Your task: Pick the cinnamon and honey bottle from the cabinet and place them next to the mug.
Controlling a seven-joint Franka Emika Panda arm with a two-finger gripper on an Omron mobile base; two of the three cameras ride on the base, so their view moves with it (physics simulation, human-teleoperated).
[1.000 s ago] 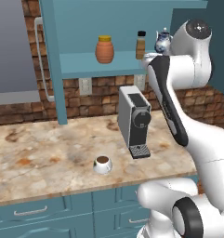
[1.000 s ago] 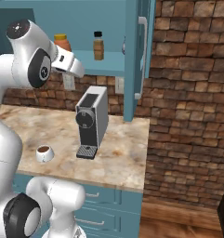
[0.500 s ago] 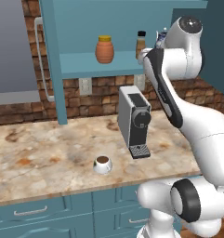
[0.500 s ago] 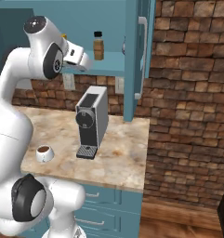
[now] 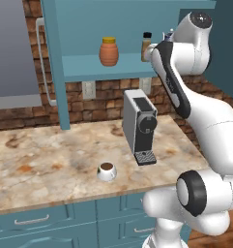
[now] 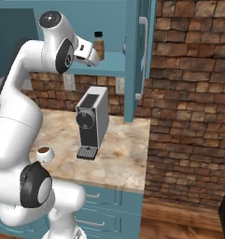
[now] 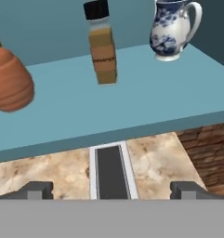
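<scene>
On the open shelf of the teal cabinet [image 7: 146, 100] the slim brown cinnamon bottle [image 7: 102, 44] with its black cap stands straight ahead of my gripper [image 7: 112, 190]. The orange honey bottle [image 7: 9, 79] stands to its left. My fingertips [image 7: 37, 190] are spread wide with nothing between them, short of the shelf's front edge and slightly above it. From the base, the cinnamon [image 5: 146, 45] shows just beside my hand and the honey bottle [image 5: 108, 52] stands further left. The white mug [image 5: 107, 170] with dark liquid sits on the counter below.
A blue-and-white pitcher [image 7: 171, 28] stands on the shelf right of the cinnamon. A grey coffee machine [image 5: 141, 126] stands on the marble counter [image 5: 45, 164] directly under my hand. The cabinet's open door [image 6: 135, 56] hangs at the right, with a brick wall [image 6: 193, 93] beyond.
My arm has lifted and swung the hand up toward the shelf, ending close to the cinnamon bottle. The bottles, mug and coffee machine have stayed put.
</scene>
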